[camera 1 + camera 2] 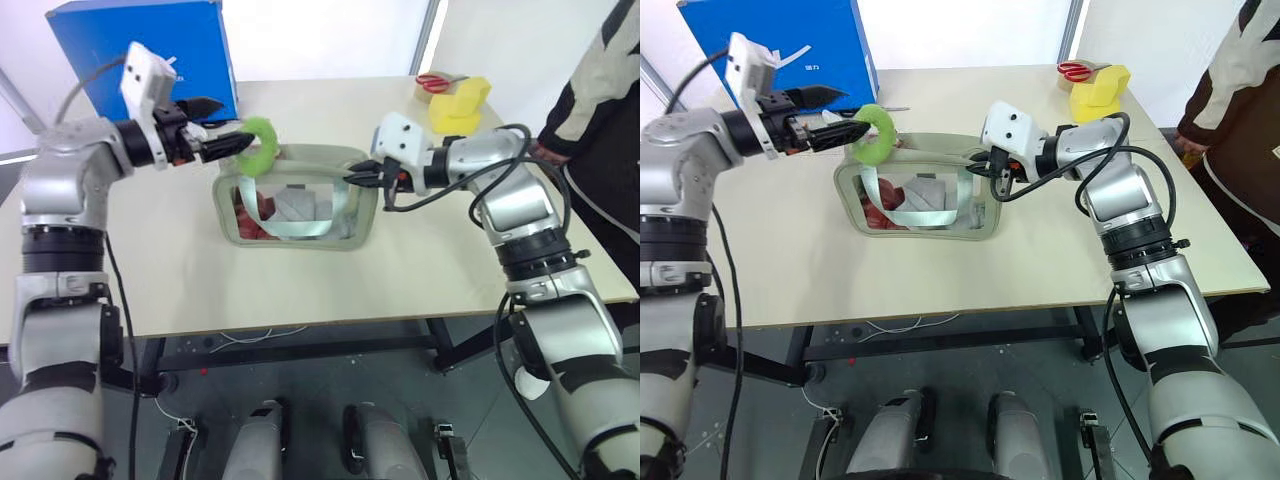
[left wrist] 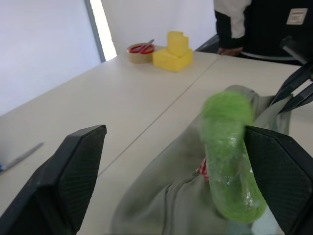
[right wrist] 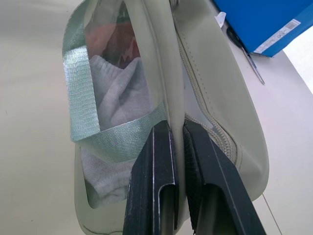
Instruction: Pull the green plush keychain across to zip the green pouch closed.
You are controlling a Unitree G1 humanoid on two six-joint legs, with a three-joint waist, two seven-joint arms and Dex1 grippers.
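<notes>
The green pouch [image 1: 300, 160] stands on the table with its clear window face toward me; a mint strap hangs across it and folded items show inside. The green plush keychain [image 1: 262, 143] is a fuzzy lime ring raised above the pouch's top left corner. My left gripper [image 1: 236, 122] is level with it and open. In the left wrist view the keychain [image 2: 230, 156] lies between the wide-spread fingers [image 2: 73, 171], close to one of them. My right gripper [image 3: 175, 126] is shut on the pouch's fabric edge [image 3: 215, 112] at its right end, beside the zipper.
A blue box [image 1: 140, 50] stands behind my left gripper at the table's back left. A yellow block [image 1: 460, 105] and a tape roll with red scissors [image 1: 435, 83] sit at the back right. A person [image 1: 600, 100] stands by the right edge.
</notes>
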